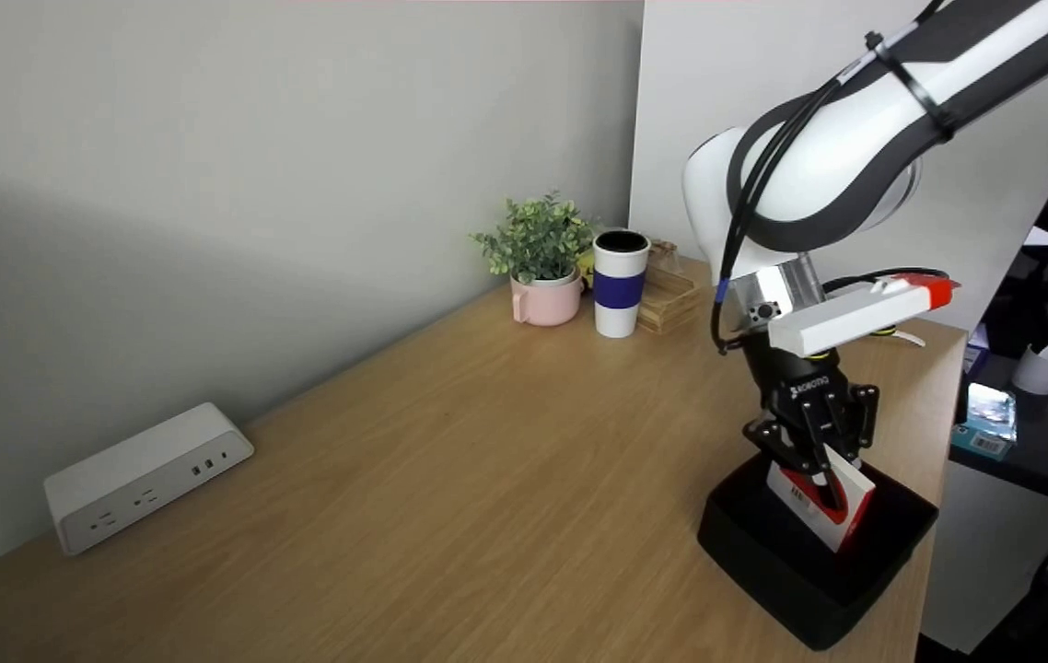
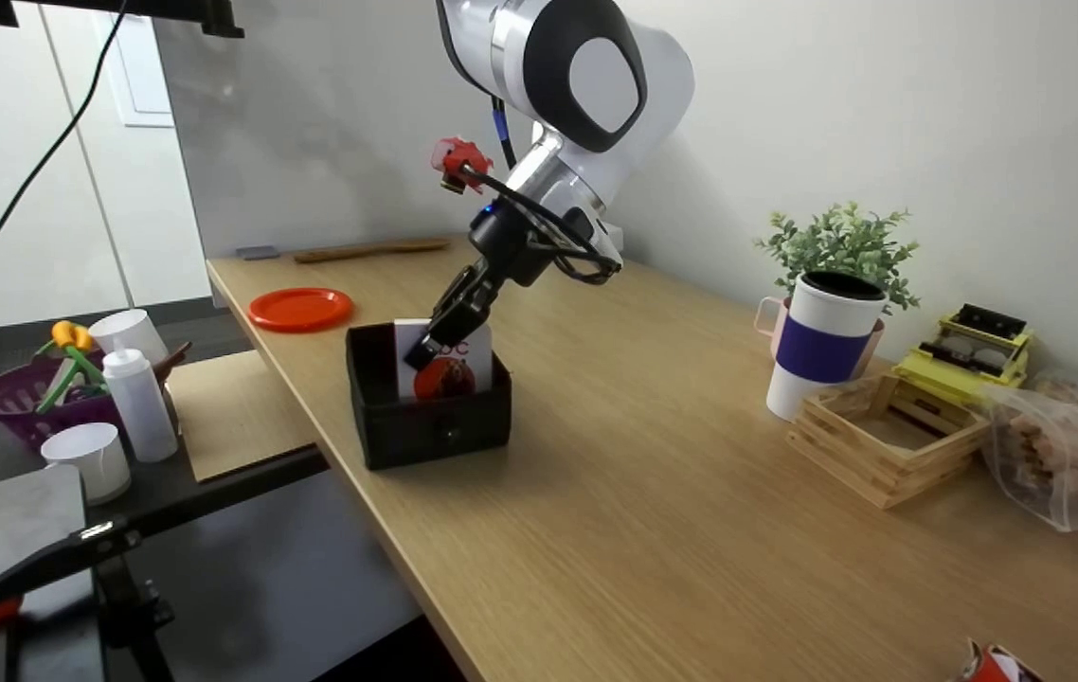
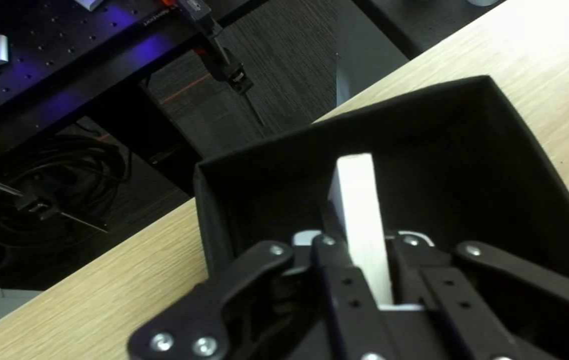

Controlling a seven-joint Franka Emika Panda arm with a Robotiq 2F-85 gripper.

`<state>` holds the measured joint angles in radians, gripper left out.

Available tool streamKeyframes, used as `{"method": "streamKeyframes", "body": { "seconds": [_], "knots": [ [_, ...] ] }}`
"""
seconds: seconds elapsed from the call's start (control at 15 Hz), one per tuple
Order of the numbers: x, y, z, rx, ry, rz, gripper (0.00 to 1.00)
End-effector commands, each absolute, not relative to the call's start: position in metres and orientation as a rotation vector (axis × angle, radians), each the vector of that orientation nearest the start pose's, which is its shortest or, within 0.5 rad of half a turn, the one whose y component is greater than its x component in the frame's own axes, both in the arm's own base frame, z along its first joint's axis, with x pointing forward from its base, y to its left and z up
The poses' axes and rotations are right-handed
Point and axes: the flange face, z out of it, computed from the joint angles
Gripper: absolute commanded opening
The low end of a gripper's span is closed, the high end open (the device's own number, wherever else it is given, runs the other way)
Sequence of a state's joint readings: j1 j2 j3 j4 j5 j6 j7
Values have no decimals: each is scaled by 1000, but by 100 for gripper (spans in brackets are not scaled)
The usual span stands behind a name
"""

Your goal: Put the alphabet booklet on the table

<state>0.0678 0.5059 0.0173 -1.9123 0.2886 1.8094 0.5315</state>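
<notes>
Pinched the white alphabet booklet [image 2: 473, 356] upright between the two fingers [image 3: 333, 254] of the gripper [image 3: 368, 242], pressed in from both faces. Had its lower part down inside an open black box [image 1: 763, 580], set on the wood-grain table [image 1: 487, 479] close beside the open long edge, opposite the wall [image 1: 211, 138].

On the booklet, in an exterior view, read a dark letter C above a big red round mark. Made out the letter before it only in part, next to the gripper lying across the cover. In an exterior view, also found red and small dark print on the alphabet booklet [image 1: 808, 509], too tiny to read.

Read ROBOTIQ in white capitals on the black body of the gripper. In the wrist view, read seemingly Newport, upside down, along a dark perforated bench [image 3: 79, 55] beyond the open edge. Saw a small barcode-like label on a teal package [image 1: 984, 440], off the table past that edge.

Toward a wall-side corner, in both exterior views, found a leafy plant [image 1: 538, 238] in a pink pot [image 1: 547, 302], just beside a white travel cup [image 1: 619, 287] with a blue band, and near those a slatted wooden crate [image 2: 847, 455]. Farther along the wall edge, saw a white power unit [image 1: 151, 474] with outlets. Near an open-edge corner, in an exterior view, saw a red plate [image 2: 300, 310].
</notes>
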Motion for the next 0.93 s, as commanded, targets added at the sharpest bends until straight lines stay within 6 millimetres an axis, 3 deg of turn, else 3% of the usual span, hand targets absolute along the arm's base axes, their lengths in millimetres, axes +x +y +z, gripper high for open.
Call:
{"method": "streamKeyframes", "body": {
  "seconds": [0.0,0.4,0.87],
  "knots": [
    [549,72,198,-2783,903,962,1],
    [530,84,204,-2818,988,888,4],
    [494,107,238,-2924,1098,633,4]
  ]
}}
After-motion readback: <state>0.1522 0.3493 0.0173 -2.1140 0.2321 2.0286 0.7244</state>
